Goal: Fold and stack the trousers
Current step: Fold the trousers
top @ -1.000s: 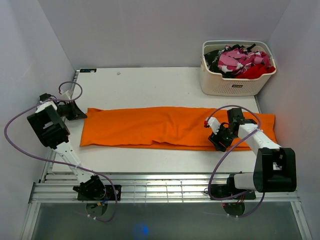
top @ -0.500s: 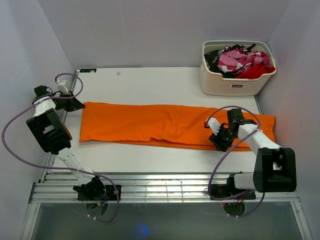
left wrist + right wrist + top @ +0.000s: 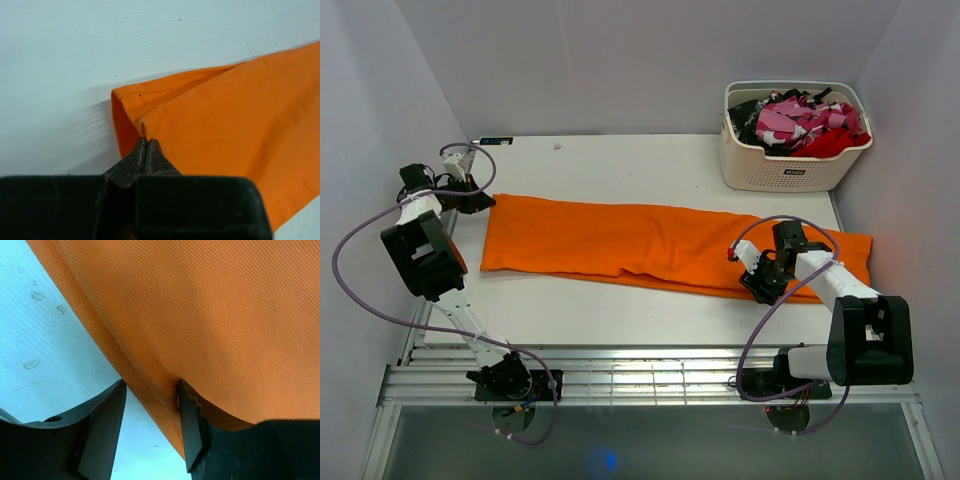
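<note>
The orange trousers (image 3: 640, 242) lie as a long folded strip across the white table (image 3: 620, 165), from far left to the right edge. My left gripper (image 3: 483, 199) is shut on the strip's far-left corner; in the left wrist view its tips (image 3: 145, 142) pinch the cloth's folded edge (image 3: 225, 115). My right gripper (image 3: 760, 285) sits at the strip's near edge on the right. In the right wrist view it (image 3: 150, 412) is open, one finger (image 3: 190, 425) on top of the cloth (image 3: 215, 315) and the other on bare table.
A white laundry basket (image 3: 790, 165) at the back right holds red, pink-patterned and black clothes (image 3: 800, 120). Grey walls close in on both sides. A metal rail (image 3: 650, 380) runs along the near edge, with purple cables looping from each arm.
My left gripper has moved away from me toward the back, pulling the strip's left end with it, so the cloth now lies slanted. The right arm has barely moved.
</note>
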Robot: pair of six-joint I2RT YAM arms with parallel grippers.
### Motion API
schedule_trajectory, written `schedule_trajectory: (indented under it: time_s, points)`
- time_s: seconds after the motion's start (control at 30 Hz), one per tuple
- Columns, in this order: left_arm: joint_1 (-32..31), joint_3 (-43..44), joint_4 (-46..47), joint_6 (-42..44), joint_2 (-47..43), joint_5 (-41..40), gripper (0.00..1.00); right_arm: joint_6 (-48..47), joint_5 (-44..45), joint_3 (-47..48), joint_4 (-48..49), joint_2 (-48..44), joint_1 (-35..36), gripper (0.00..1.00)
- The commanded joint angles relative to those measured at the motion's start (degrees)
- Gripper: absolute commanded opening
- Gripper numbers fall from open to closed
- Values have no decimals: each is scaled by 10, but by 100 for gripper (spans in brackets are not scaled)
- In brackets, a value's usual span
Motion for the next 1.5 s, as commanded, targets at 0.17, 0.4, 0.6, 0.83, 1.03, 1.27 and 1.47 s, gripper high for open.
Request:
schedule_trajectory:
  time_s: [0.17, 0.4, 0.6, 0.83, 1.03, 1.27, 1.47]
  points:
    - [2, 28, 24, 8, 6, -26, 20, -17, 33, -22, -7, -12, 1, 51]
    - [-2, 46, 20, -2, 27, -12, 38, -15, 26, -10, -15, -4, 1, 50]
    - [-8, 68, 20, -7, 59, -23, 49, -12, 22, -6, -18, 0, 1, 50]
    - [-23, 81, 28, -8, 90, -51, 49, -12, 26, -6, -21, 5, 3, 49]
    - [-33, 85, 32, -16, 103, -52, 44, -13, 30, -6, -22, 7, 3, 48]
    - [-33, 90, 49, -26, 96, -56, 11, -15, 31, -4, -22, 10, 4, 45]
    - [-33, 92, 54, -16, 73, -60, 7, -19, 41, -13, -15, 13, 5, 42]
